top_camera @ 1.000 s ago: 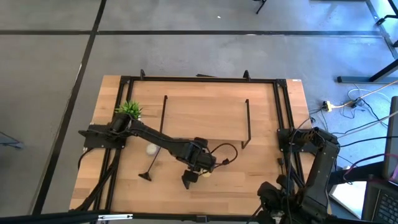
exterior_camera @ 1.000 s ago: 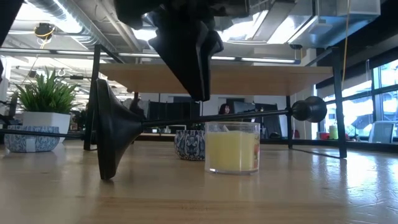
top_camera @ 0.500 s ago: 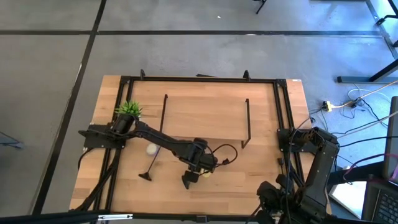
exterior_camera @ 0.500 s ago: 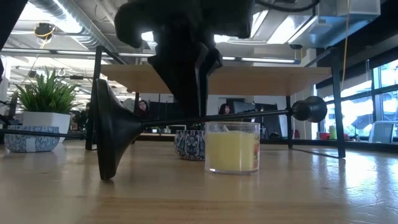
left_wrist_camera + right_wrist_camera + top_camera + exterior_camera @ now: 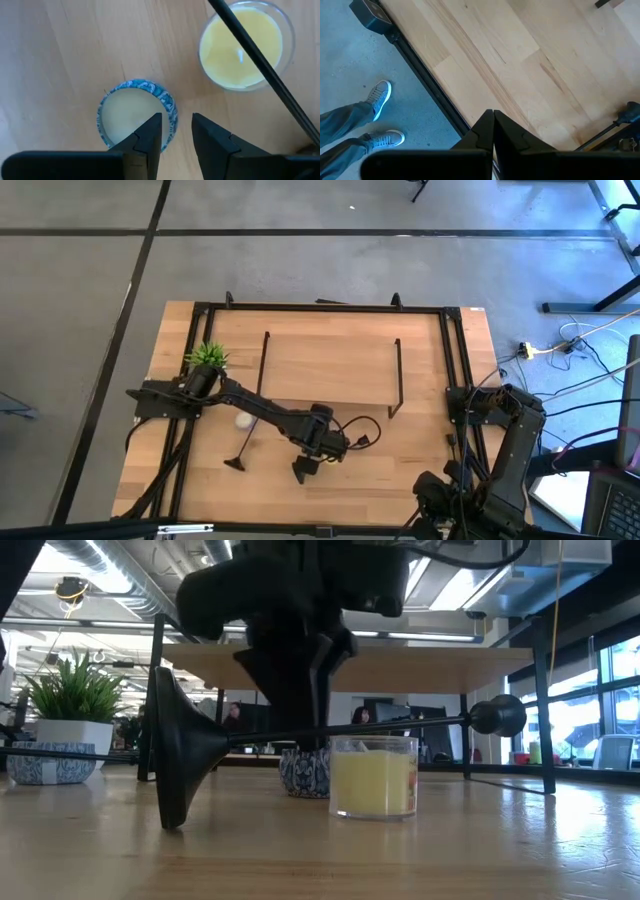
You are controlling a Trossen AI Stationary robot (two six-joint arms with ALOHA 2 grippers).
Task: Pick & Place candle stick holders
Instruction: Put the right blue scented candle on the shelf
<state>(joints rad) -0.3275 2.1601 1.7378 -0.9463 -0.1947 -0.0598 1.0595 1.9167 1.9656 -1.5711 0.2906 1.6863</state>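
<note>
Left gripper point(image 5: 177, 132) low over the table's point(image 5: 330, 370) near-centre, fingers slightly apart, nothing between them. Seen from its wrist, the gap hangs just beside the rim of a blue-patterned candle pot point(image 5: 136, 115), one finger overlapping the pot's edge.

A candle stick holder point(image 5: 190, 755) lies on its side on the wood, round base tipped up on edge, thin stem running level past the yellow glass candle point(image 5: 373, 776) to the small cup end. From the wrist, the stem point(image 5: 260, 65) crosses over the yellow candle. From above, a second black holder point(image 5: 241, 448) lies close by on the left, base toward the near edge.

Small potted plant point(image 5: 208, 356) at the table's left.

Right gripper point(image 5: 493, 131) parked at the table's right edge, fingers pressed together, holding nothing. A person's shoes point(image 5: 379, 115) on the floor beyond the near edge
</note>
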